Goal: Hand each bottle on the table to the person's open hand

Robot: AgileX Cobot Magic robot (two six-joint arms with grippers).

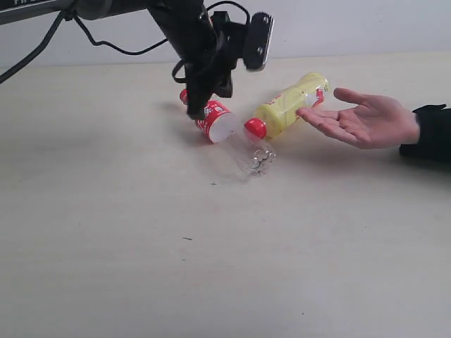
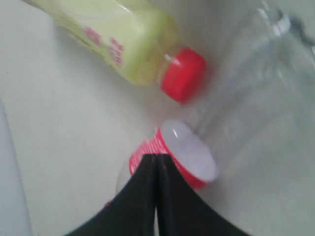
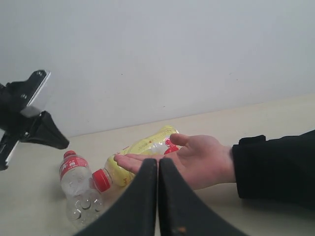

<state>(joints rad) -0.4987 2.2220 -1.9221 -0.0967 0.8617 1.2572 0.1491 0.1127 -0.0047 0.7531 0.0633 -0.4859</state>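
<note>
Two bottles lie on the table (image 1: pixel 127 253). The clear bottle (image 1: pixel 243 144) has a red label (image 2: pixel 146 148) and lies on its side. The yellow bottle (image 1: pixel 290 104) lies beside it, its red cap (image 1: pixel 256 127) close to the clear one's body. My left gripper (image 1: pixel 195 111) (image 2: pixel 156 156) is shut with nothing between its fingers, its tips well above the table. The person's open hand (image 1: pixel 370 121) rests palm up beside the yellow bottle. My right gripper (image 3: pixel 158 161) is shut and empty, pointing toward the hand (image 3: pixel 204 162) from a distance; the exterior view does not show it.
The left arm and its wrist camera (image 1: pixel 257 39) hang over the bottles from the far left. A black sleeve (image 1: pixel 430 134) enters from the right edge. A pale wall (image 3: pixel 172 54) stands behind the table.
</note>
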